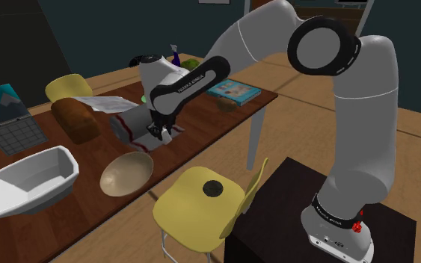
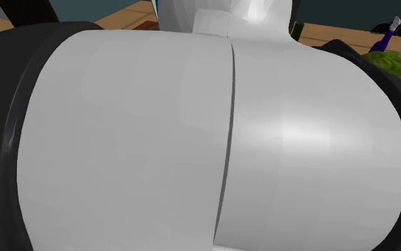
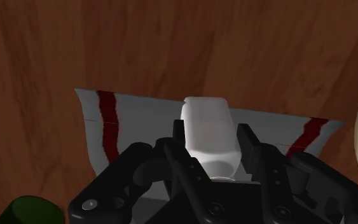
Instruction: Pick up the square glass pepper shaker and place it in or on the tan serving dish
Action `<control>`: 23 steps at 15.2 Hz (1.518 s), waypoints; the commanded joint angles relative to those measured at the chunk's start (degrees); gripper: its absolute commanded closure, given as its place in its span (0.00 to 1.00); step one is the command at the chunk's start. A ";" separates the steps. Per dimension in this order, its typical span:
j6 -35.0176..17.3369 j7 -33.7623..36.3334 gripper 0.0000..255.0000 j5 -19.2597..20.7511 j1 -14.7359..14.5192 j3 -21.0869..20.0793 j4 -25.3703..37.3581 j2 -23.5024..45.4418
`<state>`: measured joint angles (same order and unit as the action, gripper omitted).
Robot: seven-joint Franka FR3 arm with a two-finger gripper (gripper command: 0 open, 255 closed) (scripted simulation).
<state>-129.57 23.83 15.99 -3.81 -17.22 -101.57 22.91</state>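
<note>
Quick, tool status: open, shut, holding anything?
Tool: closed, holding the white square shaker, clasped on both sides.

Yellow chairs, two: the far chair (image 1: 68, 87) at upper left, the near chair (image 1: 201, 200) at lower centre. One worktop (image 1: 209, 116). One each of tan dish (image 1: 126, 173), white basin (image 1: 29, 183), brown loaf (image 1: 75, 119), red-striped cloth (image 3: 133, 118), book (image 1: 235, 91), laptop (image 1: 10, 123), white shaker (image 3: 208, 133), purple bottle (image 1: 175, 54).
</note>
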 commanded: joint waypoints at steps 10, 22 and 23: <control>6.92 -1.90 1.00 -2.13 0.36 -0.97 3.79 -3.43; 12.51 5.07 1.00 -0.83 -5.26 -3.10 9.14 -2.56; 12.98 6.33 1.00 -0.46 -6.26 -3.38 9.91 -2.03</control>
<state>-116.78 28.63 15.10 -8.89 -20.21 -92.30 20.26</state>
